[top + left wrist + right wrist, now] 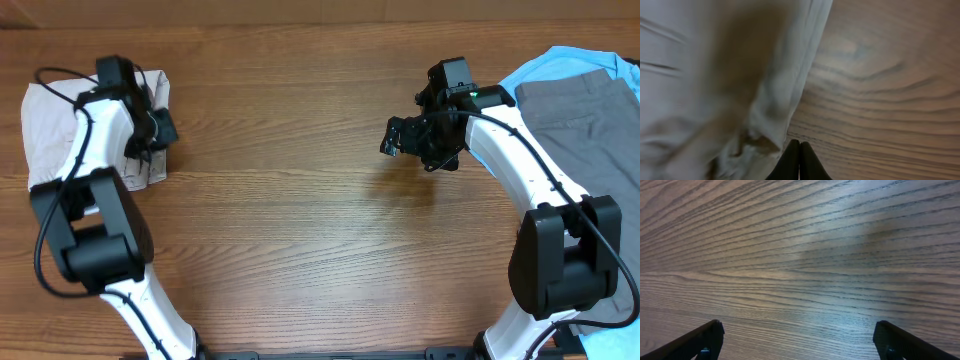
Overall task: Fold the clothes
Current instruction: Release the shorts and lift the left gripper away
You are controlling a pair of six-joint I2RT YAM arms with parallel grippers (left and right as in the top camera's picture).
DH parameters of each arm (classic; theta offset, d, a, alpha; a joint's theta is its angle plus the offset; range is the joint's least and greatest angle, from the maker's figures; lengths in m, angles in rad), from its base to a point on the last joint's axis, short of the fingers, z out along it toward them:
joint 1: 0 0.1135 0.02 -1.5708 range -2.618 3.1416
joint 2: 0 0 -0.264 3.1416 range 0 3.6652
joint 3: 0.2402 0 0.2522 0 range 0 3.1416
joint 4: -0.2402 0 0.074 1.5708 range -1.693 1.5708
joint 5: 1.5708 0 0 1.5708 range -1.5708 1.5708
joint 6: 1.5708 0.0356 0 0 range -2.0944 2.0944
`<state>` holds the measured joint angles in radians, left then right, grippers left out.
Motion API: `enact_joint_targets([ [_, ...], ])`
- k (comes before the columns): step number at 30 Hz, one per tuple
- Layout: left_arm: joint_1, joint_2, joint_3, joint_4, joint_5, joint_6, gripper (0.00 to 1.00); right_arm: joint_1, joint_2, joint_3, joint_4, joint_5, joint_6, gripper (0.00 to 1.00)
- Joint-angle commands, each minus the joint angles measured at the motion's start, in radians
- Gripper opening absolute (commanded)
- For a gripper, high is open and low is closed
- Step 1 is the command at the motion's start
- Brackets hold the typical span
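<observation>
The pale beige shorts point(45, 125) lay bunched at the far left of the wooden table point(300, 220), part of them hidden under the left arm. A crumpled lobe of the cloth stuck out on the arm's right side. In the left wrist view the shorts point(705, 75) filled the left half of the picture as soft, ribbed-looking cotton with rounded folds. The cloth was too blurred there for any tag or writing to be read.

The left gripper point(152, 132) sat over the right edge of the garment. Seen from its own camera, the left gripper point(799, 161) had its two dark fingers pressed together into a narrow wedge. The tips were just beside a rumpled hem, at the line where cloth met bare wood point(880, 75). Whether any fabric was pinched between them could not be told.

The right gripper point(398, 138) hung over open tabletop, well apart from the shorts, its jaws spread wide. From the right wrist, the right gripper point(800, 345) showed only as two black fingertips at the lower corners. Between them lay a long-grained brown wood surface point(800, 255) with a soft shadow patch on it.

At the far right edge lay a light blue shirt point(560, 62), with smooth, flat grey trousers point(585, 130) on top of it. The right arm crossed in front of both.
</observation>
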<state>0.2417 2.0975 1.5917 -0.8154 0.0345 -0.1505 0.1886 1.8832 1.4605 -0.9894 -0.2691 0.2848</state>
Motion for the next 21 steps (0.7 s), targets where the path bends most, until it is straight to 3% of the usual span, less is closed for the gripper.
enact_joint_targets([
  [1,0.001,0.079,-0.013,-0.027,0.040,0.054,0.04,-0.006,0.000,0.017,0.002,0.007,-0.001,1.00],
  [9,0.002,0.099,-0.011,-0.056,-0.182,0.085,0.04,-0.006,0.000,0.018,0.002,0.007,-0.001,1.00],
  [19,0.014,0.098,-0.011,-0.076,-0.300,0.152,0.04,-0.006,0.000,0.017,0.002,0.007,-0.001,1.00],
  [21,0.026,0.098,-0.011,-0.077,-0.261,0.152,0.04,-0.006,0.000,0.017,0.002,0.007,-0.001,1.00],
])
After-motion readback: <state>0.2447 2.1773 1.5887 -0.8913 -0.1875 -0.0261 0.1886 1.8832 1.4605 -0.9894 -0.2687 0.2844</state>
